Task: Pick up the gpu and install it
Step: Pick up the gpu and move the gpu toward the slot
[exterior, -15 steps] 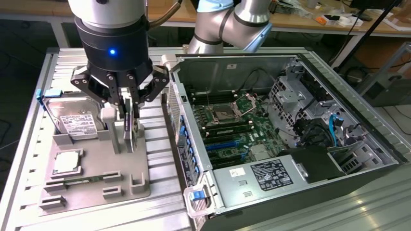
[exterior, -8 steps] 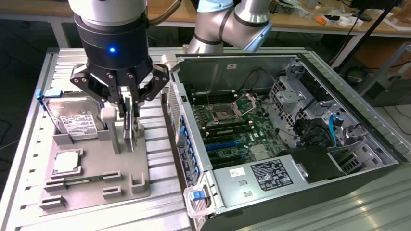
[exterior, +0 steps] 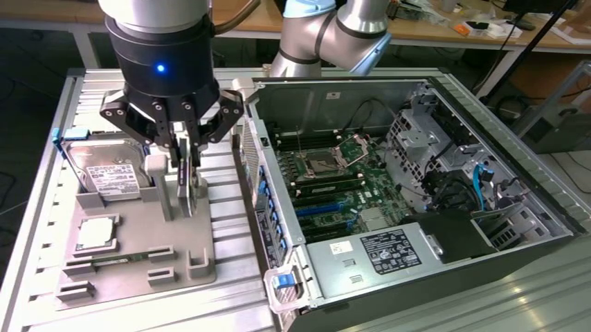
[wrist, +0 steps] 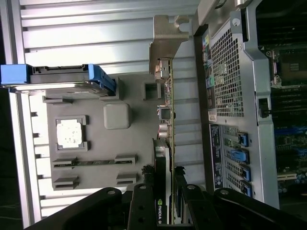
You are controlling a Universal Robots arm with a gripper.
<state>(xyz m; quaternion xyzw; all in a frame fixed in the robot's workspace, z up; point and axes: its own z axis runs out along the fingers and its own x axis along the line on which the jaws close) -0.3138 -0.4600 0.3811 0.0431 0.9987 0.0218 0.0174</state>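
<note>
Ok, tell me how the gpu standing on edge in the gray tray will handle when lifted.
The gpu is a thin board, so probably stiff and light. Its metal bracket likely weights one end, so it may tilt in the gripper. Exposed components look fragile; squeeze gently.

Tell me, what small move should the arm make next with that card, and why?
Probably a straight lift. The gripper appears closed on the gpu, which stands on edge at the grey tray, beside the open computer case; rising first should clear the tray's holders.
</note>
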